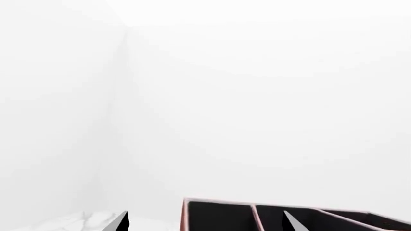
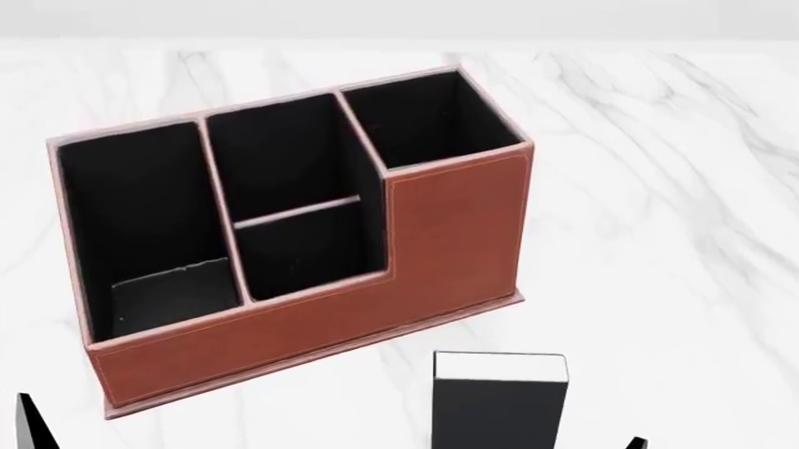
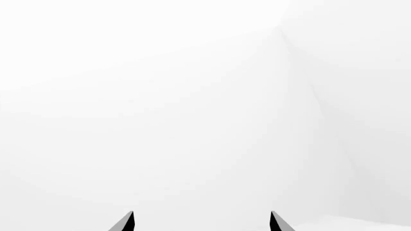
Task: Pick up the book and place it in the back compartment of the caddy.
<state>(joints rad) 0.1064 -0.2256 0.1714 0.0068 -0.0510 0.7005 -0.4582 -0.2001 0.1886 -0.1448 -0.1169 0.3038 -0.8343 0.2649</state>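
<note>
The black book (image 2: 499, 407) with white page edges stands upright on the marble table (image 2: 649, 234), just in front of the caddy's right end and apart from it. The reddish-brown caddy (image 2: 312, 323) has a stepped front wall and four black-lined cells. The back compartment (image 2: 306, 254) is the small middle cell farther from the low brown wall. My left gripper (image 1: 205, 226) is open in front of the caddy; one left fingertip (image 2: 28, 428) shows at the lower left. My right gripper (image 3: 202, 224) is open and empty, with one fingertip (image 2: 637, 443) just right of the book.
The tall square cell (image 2: 425, 117) is at the caddy's right end and the long narrow cell (image 2: 138, 215) at its left. White walls fill both wrist views. Marble table (image 1: 77, 222) shows beside the caddy.
</note>
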